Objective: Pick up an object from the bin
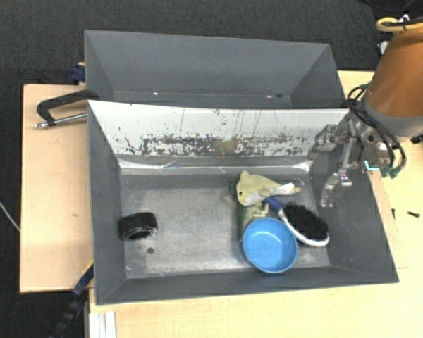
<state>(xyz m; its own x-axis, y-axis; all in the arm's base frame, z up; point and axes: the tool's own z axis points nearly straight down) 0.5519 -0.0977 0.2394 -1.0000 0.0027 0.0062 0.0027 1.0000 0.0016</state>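
Black-bristled white brush (307, 225), oval, beside blue bowl (269, 246); gripper (330, 191) nearby, open or closed unclear.

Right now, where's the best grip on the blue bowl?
Probably the bowl rim at the view's lower left, from straight above. It sits mouth up and that edge looks free, while the brush and yellow thing crowd its upper side.

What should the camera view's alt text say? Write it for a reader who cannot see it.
The robot's gripper hangs over the right side of a grey metal bin, just up and right of a black-bristled brush. Next to the brush lie a blue bowl and a pale yellowish crumpled thing; a small black ring lies alone at the left.
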